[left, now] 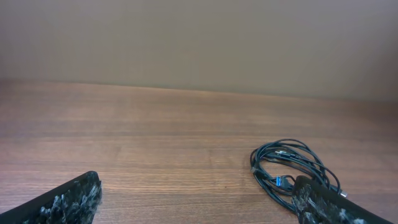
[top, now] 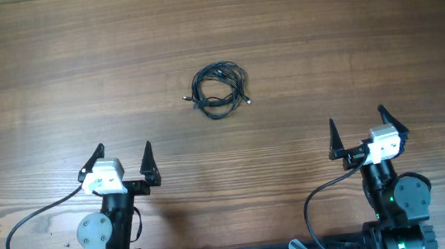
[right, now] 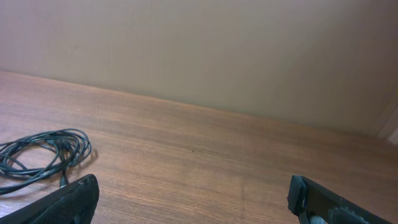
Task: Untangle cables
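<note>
Black-fingered left gripper (top: 124, 154) and right gripper (top: 358, 124) are seen spread wide apart, nothing held, near the wooden table's (top: 378, 25) front edge. Dark cables (top: 219, 90) are coiled in one tangled bundle well ahead, between both arms.

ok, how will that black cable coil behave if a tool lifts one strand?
Probably floppy: the cable coil lies in thin loose loops, so one strand likely drags the rest. Looks light and flat; a push should slide it across the wooden table, not roll it.
</note>
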